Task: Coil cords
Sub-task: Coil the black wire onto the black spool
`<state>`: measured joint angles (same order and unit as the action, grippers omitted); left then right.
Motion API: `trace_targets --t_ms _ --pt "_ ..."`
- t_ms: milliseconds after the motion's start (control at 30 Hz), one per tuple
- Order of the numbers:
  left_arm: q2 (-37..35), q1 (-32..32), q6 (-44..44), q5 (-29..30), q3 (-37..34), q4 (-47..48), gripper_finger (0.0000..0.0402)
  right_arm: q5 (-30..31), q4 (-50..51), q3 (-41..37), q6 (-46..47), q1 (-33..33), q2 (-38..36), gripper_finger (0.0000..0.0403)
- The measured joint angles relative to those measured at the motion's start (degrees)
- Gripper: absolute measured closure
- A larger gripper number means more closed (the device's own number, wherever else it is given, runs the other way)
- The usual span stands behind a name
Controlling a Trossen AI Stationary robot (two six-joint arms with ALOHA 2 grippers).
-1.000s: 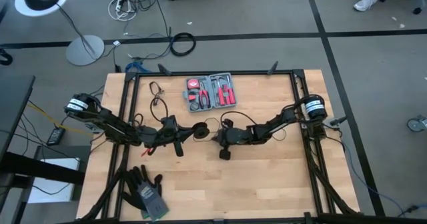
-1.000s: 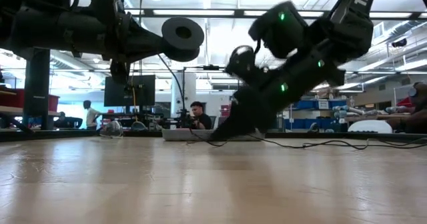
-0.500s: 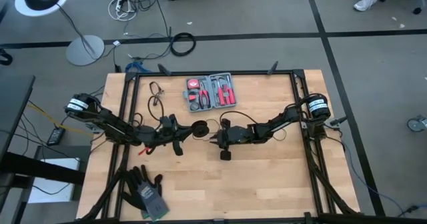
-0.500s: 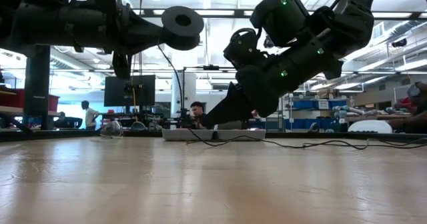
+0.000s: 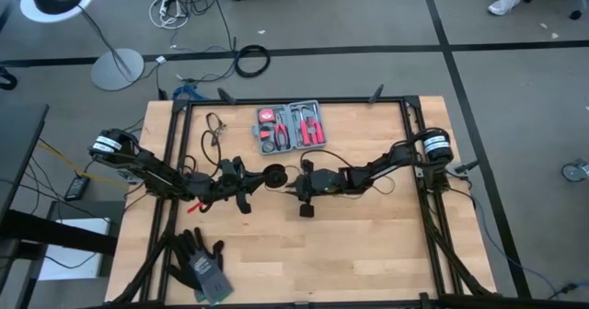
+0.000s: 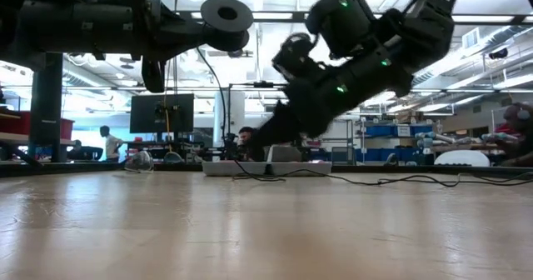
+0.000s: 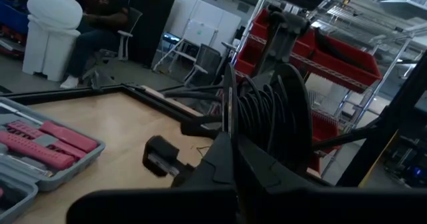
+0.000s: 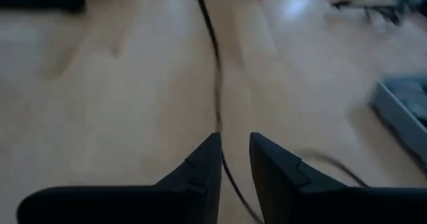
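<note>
One cord [image 8: 215,84], two grippers.

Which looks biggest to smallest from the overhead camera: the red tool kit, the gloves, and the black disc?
1. Red tool kit
2. Gloves, looking close to the tool kit in size, so that order is unsure
3. Black disc, clearly smallest

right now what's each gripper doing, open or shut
Left gripper: shut on the puck-like disc.
Right gripper: open, the thin black wire running between its fingers.
</note>
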<state>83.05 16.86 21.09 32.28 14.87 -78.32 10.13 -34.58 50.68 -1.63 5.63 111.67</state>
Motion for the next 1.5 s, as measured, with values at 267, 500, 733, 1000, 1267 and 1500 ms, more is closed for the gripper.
trace_targets --t_ms 267,500,733,1000,1267,1500 --pt "0.0 0.0 0.0 0.0 0.1 0.5 0.0401 -0.9 4.6 6.3 0.8 -0.4 5.6 0.0323" --pt "0.0 0.0 0.0 -0.8 0.1 0.6 0.0401 -0.7 9.1 6.1 4.5 -1.2 4.9 0.0325" --pt "0.0 0.0 -0.1 -0.8 0.0 1.0 0.0401 -0.7 14.2 6.3 8.2 -1.2 4.8 0.0359" --pt "0.0 0.0 -0.1 -0.9 0.0 2.7 0.0402 2.1 24.8 6.1 11.5 -1.5 0.1 0.0399" --pt "0.0 0.0 0.1 -0.7 0.0 8.0 0.0401 2.7 43.3 6.1 15.8 -3.5 -12.3 0.0401" --pt "0.0 0.0 2.2 0.1 0.1 15.4 0.0401 2.7 47.7 6.7 17.1 -5.8 -21.8 0.0402"
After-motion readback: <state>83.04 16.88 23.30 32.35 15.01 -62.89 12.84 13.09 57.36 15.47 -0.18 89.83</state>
